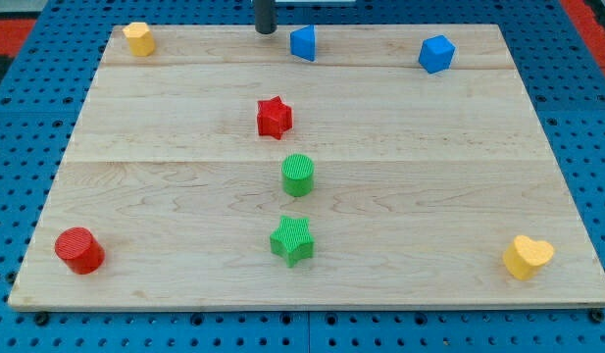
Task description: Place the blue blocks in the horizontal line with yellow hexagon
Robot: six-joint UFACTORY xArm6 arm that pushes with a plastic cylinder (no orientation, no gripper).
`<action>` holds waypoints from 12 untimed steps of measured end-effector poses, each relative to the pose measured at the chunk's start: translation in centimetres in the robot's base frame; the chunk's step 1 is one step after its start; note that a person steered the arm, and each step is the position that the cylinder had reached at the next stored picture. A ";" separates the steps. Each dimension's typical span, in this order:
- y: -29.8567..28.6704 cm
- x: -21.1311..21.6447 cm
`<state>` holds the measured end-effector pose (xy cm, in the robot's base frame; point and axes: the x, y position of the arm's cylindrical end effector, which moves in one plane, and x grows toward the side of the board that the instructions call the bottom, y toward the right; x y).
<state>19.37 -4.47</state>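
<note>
Two blue blocks sit near the view's top edge: one blue block point(303, 42) just right of my tip point(266, 30), the other blue cube point(436, 53) farther right. The yellow hexagon point(138, 38) is at top left. My tip is a bare rod holding nothing, its upper part cut off by the frame. Also here: one red star point(274, 118), one green cylinder point(297, 175), one green star point(292, 240), one red cylinder point(79, 249), one yellow heart point(528, 257), all on the wooden board point(165, 176).

Along the view's top edge of the wooden board, the small yellow plastic hexagon block point(138, 38) sits at far left. One blue plastic block point(303, 43) lies near centre, another blue plastic block point(436, 53) farther right, slightly lower; all well apart.
</note>
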 end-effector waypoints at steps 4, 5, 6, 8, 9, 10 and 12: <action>13.2 1.5; 13.6 2.8; 13.9 4.0; 14.1 4.6; 14.6 4.7; 16.2 6.6; 20.3 9.5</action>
<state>28.90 15.85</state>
